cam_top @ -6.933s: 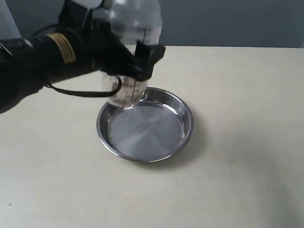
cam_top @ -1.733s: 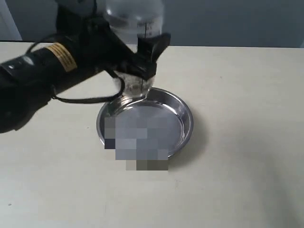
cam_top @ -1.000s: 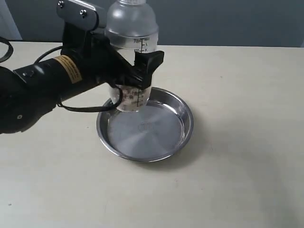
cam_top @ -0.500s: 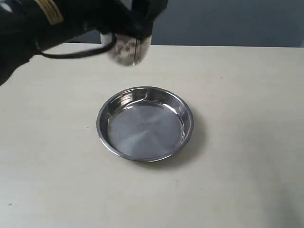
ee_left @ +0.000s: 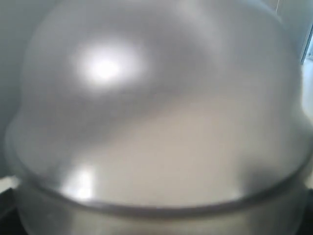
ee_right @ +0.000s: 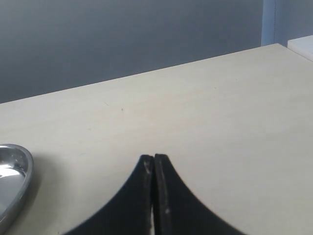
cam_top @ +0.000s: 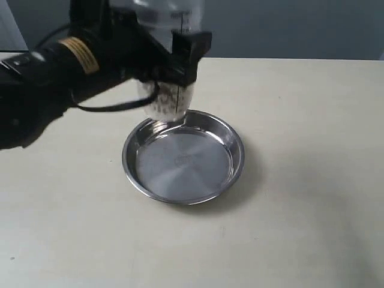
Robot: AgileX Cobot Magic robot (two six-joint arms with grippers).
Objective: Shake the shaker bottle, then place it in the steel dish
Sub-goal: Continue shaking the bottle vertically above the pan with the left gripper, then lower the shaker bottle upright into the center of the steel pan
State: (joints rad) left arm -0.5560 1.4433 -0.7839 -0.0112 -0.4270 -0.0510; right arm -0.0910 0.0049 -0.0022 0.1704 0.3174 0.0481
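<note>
One black left gripper, reaching in from 9 o'clock side, pinched clear plastic shaker bottle at mid-body, one finger on near side. Bottle upright, dark printed scale facing camera, brownish bits low inside. Its base hung at 11 o'clock rim of round shiny steel dish; contact with rim unclear. Frosted domed top filled left wrist view, blurred. Dish sat on pale beige table. Right gripper had black jaws pressed together, table beyond, dish edge near.
</note>
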